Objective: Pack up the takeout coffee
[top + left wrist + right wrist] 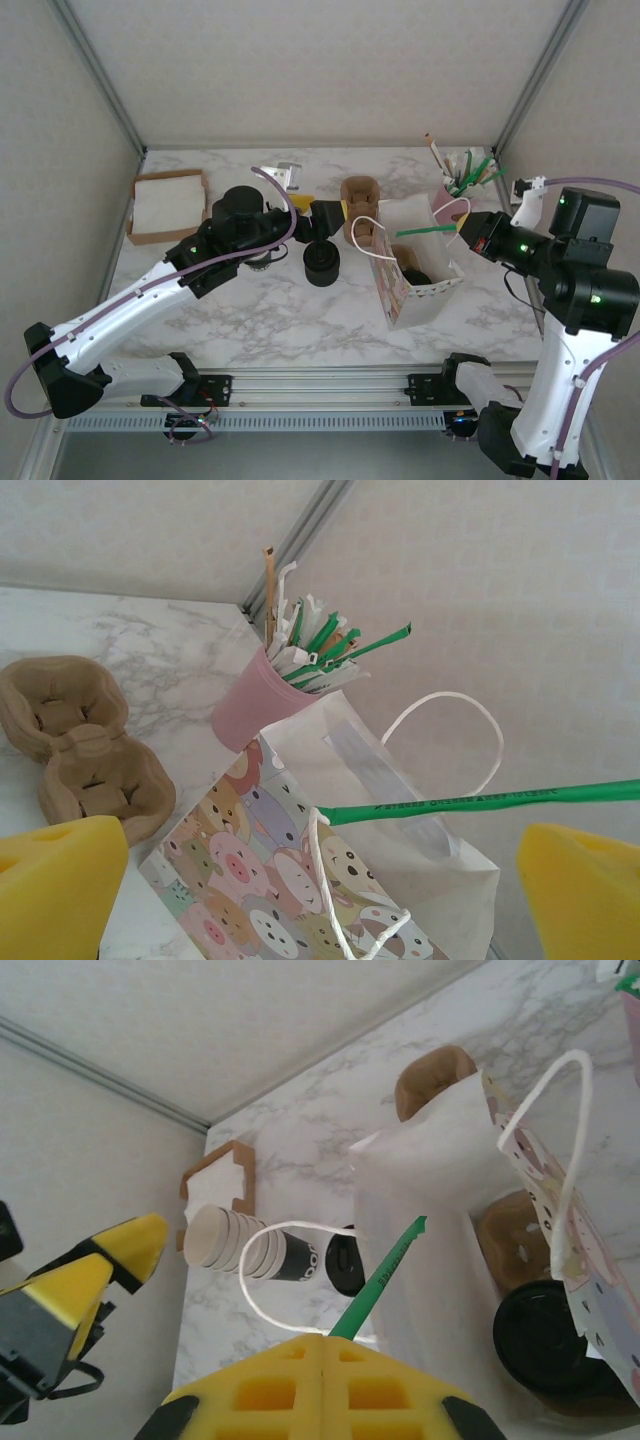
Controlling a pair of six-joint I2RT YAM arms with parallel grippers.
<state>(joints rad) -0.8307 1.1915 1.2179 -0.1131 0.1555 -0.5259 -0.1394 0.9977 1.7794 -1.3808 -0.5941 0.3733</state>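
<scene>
Marble-look table (250,310), overhead: white with grey veins, bare toward 6 o'clock. Pale panel walls and metal corner posts close it in.
Bag, overhead: the paper bag (425,250) sits at 3 o'clock of the table's middle, mouth gaping.
Coffee, overhead: I see the coffee (415,272) as a black lid inside the bag.
Right claw, overhead: my right claw (462,228) hangs at the bag's 2 o'clock, pinched tight on a green straw (425,232) that reaches across the mouth toward 9 o'clock.
Left claw, overhead: my left claw (322,215) is at the bag's 9 o'clock, spread wide, holding nothing. A stack of lids (322,262) lies just at its 6 o'clock.
Left wrist: the yellow pads (55,880) stand far apart with nothing gripped. Beyond them are the bag, the straw coming in from 3 o'clock, and a pink cup (260,705) of straws at 11 o'clock.
Right wrist: the pads are pressed together on the straw, which points to 1 o'clock. The coffee (540,1335) sits at 4 o'clock in a brown holder inside the bag.
Step, I judge: the cup is packed and the straw is going in.
Next move, I judge: lower the straw past the handle loop into the mouth, then let go.
</scene>
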